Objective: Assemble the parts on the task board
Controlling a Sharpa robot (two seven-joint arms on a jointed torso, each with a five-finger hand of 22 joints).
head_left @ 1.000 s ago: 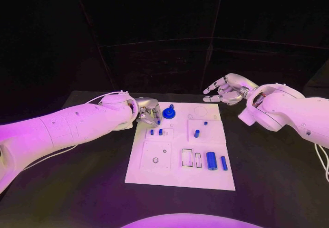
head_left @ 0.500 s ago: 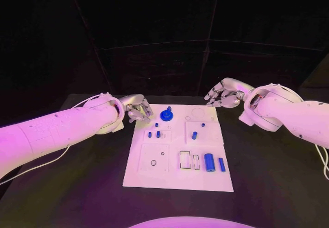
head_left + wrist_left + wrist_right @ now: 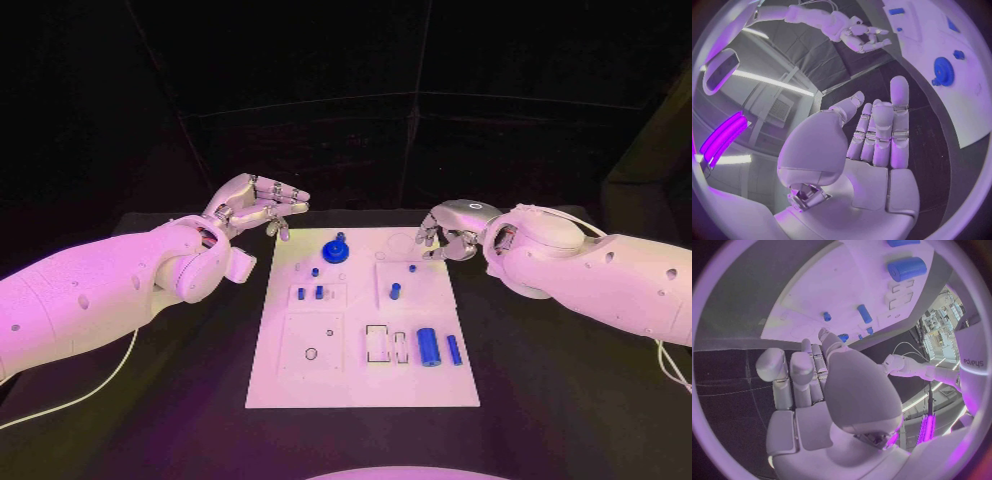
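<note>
Task board (image 3: pixel 310 385) lies mid-table, each robot hand flanking its far corners.

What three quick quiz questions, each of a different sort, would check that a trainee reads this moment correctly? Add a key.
1. True or false: the left hand holds a blue part.
2. Multiple choice: where on the task board does the blue gear sit? A) at the far end, between the two hands; B) at the near end, closest to the robot; C) off the board, on the black table.
3. Fill in: beside the large blue cylinder, on the right hand's side, lies a thinner blue ____.

Key
1. False: it is raised off the board with nothing in it.
2. A
3. peg. The right hand hovers at the board's far corner.
</note>
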